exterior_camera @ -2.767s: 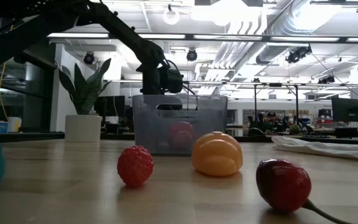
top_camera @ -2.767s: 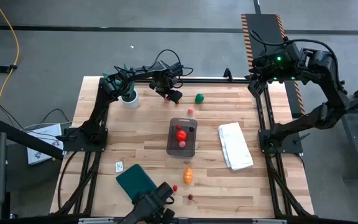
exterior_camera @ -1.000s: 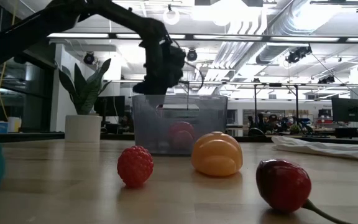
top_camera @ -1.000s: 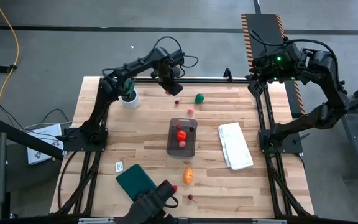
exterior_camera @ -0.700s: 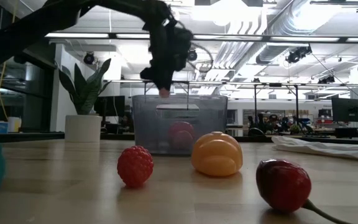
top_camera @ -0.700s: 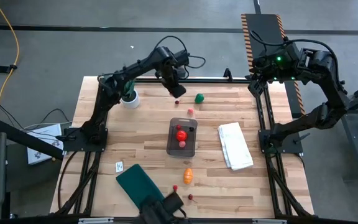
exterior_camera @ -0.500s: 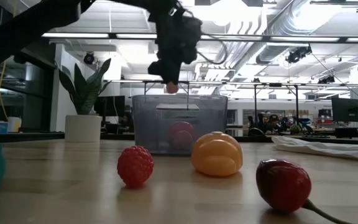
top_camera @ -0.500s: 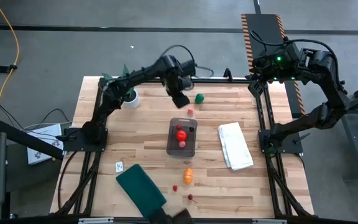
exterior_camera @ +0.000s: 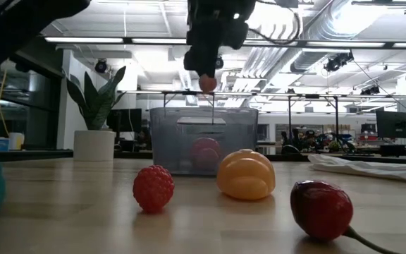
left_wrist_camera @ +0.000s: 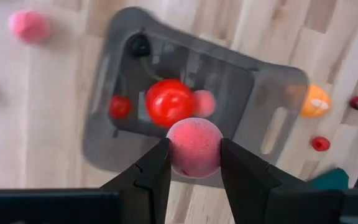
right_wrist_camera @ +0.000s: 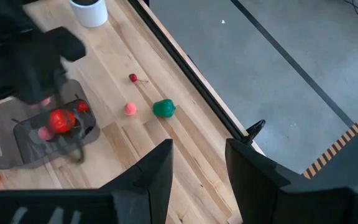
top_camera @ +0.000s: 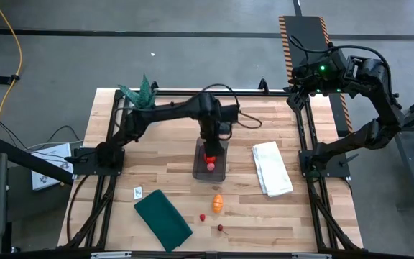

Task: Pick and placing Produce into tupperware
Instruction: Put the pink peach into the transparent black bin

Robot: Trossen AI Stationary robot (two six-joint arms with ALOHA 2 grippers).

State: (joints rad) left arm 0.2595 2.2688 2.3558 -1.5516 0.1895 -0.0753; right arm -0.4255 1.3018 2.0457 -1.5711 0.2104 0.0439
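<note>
Left gripper (left_wrist_camera: 194,163) clamped on pink ball (left_wrist_camera: 194,147), tupperware (left_wrist_camera: 104,149) directly below with red ball (left_wrist_camera: 168,102) inside. Orange piece (top_camera: 218,203), green one (right_wrist_camera: 163,108) left outside. Right gripper (right_wrist_camera: 197,163) parked, holding nothing.

The desk (top_camera: 157,173) is pale butcher-block wood inside a dark frame. Near its middle sits the tupperware (top_camera: 200,170), lying lengthwise front to back. To its right lies a folded white cloth (top_camera: 272,167). At the far left corner stands a plant (top_camera: 139,92). Toward the front are an orange fruit (top_camera: 218,203), a red berry (top_camera: 202,216) and a dark cherry (top_camera: 220,228), close to one another. A dark green cloth (top_camera: 162,219) lies at the front left, with a small card (top_camera: 137,192) just behind it.
</note>
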